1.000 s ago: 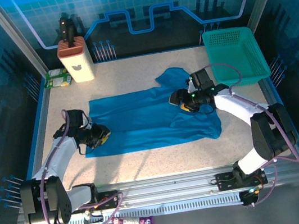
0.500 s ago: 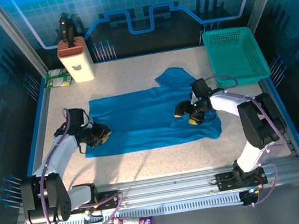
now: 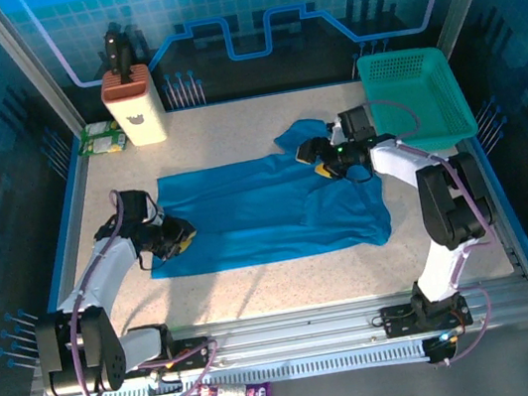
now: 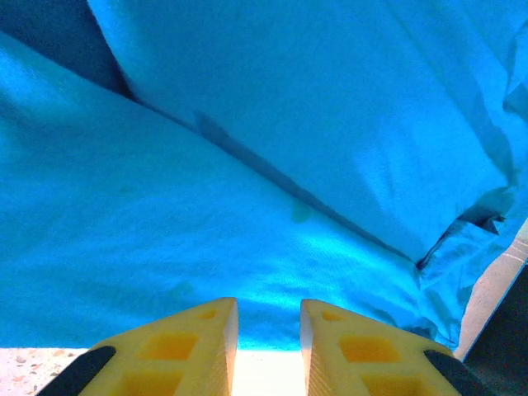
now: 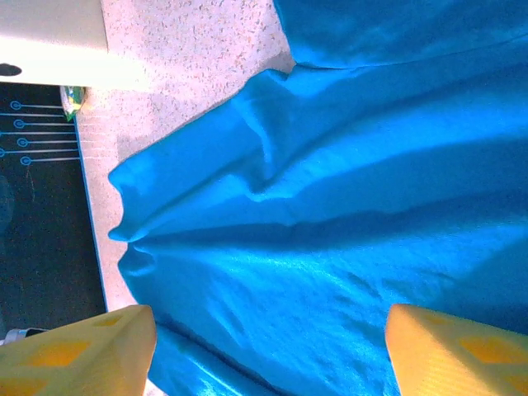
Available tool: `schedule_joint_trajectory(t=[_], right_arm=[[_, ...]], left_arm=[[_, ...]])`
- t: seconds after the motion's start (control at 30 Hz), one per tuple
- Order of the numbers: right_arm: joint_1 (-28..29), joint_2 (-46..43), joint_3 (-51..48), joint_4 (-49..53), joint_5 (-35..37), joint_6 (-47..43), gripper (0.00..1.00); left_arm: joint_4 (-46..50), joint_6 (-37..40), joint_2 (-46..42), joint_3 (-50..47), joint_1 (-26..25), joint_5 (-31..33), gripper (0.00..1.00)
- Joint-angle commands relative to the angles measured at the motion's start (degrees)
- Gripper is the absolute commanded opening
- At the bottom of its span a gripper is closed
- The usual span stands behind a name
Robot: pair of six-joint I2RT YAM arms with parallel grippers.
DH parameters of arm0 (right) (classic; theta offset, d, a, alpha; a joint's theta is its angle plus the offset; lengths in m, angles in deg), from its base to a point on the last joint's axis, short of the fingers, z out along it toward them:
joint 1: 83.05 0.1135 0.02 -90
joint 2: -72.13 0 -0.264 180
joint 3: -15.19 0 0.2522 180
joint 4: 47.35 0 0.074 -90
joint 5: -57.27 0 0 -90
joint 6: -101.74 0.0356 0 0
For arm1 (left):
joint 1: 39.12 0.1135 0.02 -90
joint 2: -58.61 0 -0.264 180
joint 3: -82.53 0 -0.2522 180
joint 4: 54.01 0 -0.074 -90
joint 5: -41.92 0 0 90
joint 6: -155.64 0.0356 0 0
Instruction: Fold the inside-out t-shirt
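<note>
The plain medium-blue cloth t-shirt (image 3: pixel 246 211) lies spread on the speckled tabletop (image 3: pixel 257 281), with a teal-green plastic mesh basket (image 3: pixel 416 98) near its far-right sleeve. The right hand (image 3: pixel 323 154) hangs released, fingers wide, above that sleeve. The left hand (image 3: pixel 175 240) sits at the shirt's left hem with its fingers narrowly apart, and I cannot tell whether it is grasping cloth.

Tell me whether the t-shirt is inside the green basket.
No: the t-shirt lies spread on the table, outside the basket.

The t-shirt (image 3: pixel 257 214) is plain medium blue, the table (image 3: pixel 257 281) speckled beige, the basket (image 3: pixel 400 57) teal-green mesh, the left gripper (image 4: pixel 268 307) yellow.
</note>
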Motion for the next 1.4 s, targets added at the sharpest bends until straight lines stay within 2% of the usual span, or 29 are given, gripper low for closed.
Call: schedule_joint_trajectory(t=[0.0, 0.3, 0.47, 0.67, 0.83, 1.0, 1.13, 1.37], right_arm=[[-1.0, -4.4, -1.2, 6.8, 0.2, -4.3, 0.75], [-1.2, -12.8, -12.8, 17.1, 2.5, -9.9, 0.74], [-2.6, -14.9, -18.3, 19.6, 5.7, -11.6, 0.75], [-4.5, -15.6, -24.0, 20.4, 9.5, -11.3, 0.76], [-4.0, -17.5, -26.8, 20.9, 9.2, -10.6, 0.76], [-3.4, -20.1, -25.6, 22.4, 7.7, -11.0, 0.75], [-2.8, -23.0, -21.7, 24.7, 7.9, -12.1, 0.76], [-2.8, -22.0, -15.3, 29.9, 9.2, -17.8, 0.75]], left_arm=[[0.9, 0.8, 1.2, 1.6, -0.3, -0.4, 0.27], [-0.3, 5.1, 12.0, 6.1, -0.8, 0.8, 0.24], [2.0, 5.5, 17.2, 8.3, -0.8, 5.1, 0.21], [1.9, 5.1, 19.4, 5.8, -0.7, 6.8, 0.20], [1.5, 4.2, 18.5, 2.1, 0.1, 7.4, 0.20], [0.4, 4.9, 17.3, 0.3, 1.2, 5.7, 0.19], [0.2, 4.5, 12.7, 1.2, 1.2, 4.6, 0.20], [3.0, 6.9, 11.3, 5.6, 1.2, 5.5, 0.20]])
